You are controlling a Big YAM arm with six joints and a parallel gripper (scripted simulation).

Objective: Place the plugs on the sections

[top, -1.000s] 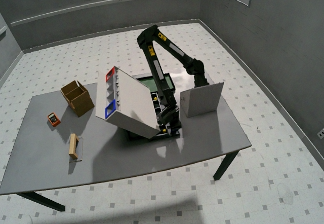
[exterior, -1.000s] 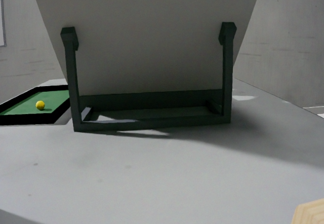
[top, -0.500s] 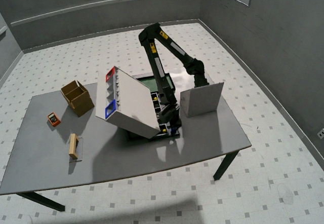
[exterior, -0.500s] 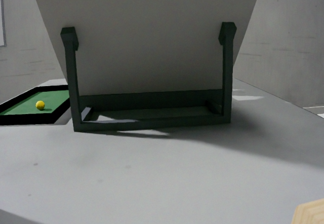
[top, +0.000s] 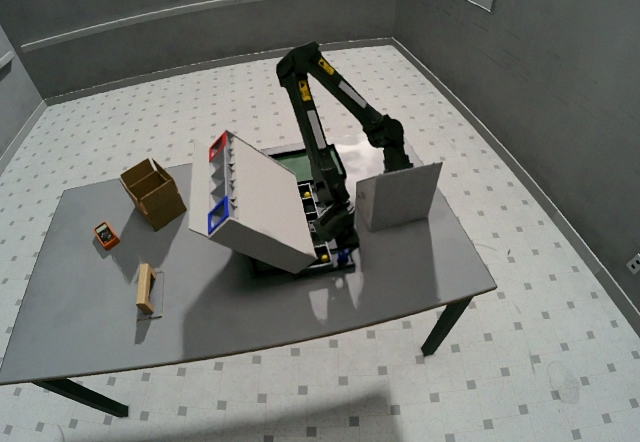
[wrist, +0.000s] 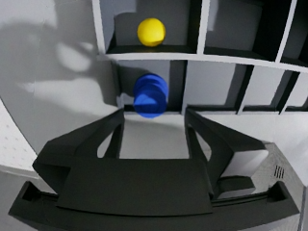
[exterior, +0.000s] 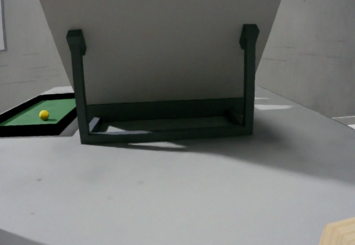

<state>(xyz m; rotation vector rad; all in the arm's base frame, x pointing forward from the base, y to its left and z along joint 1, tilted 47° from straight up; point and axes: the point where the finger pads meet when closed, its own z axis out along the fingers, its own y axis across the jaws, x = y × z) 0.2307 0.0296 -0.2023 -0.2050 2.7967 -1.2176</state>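
Note:
The blue plug [wrist: 151, 98] [top: 343, 257] stands on the flat front part of the end section, at the left in the wrist view. A yellow marble [wrist: 151, 32] [top: 324, 258] lies in the deeper compartment behind it. My gripper [wrist: 154, 114] is open and empty, its fingertips just short of the plug and one to each side of its line. The red-banded funnel [top: 210, 153] and blue-banded funnel [top: 225, 210] are at opposite ends of the cover's top. Another yellow marble [top: 307, 195] lies in a section farther along. The red plug is not visible.
The tilted cover [top: 268, 189] [exterior: 160, 50] leans over the sections on a dark stand [exterior: 249, 93]. The green tray [top: 294, 166] [exterior: 25, 112] holds a yellow marble [exterior: 44, 115]. A grey upright box [top: 398, 199] is beside the arm. A cardboard box [top: 160, 202], orange meter [top: 106, 235] and wooden block [top: 144, 290] are farther left.

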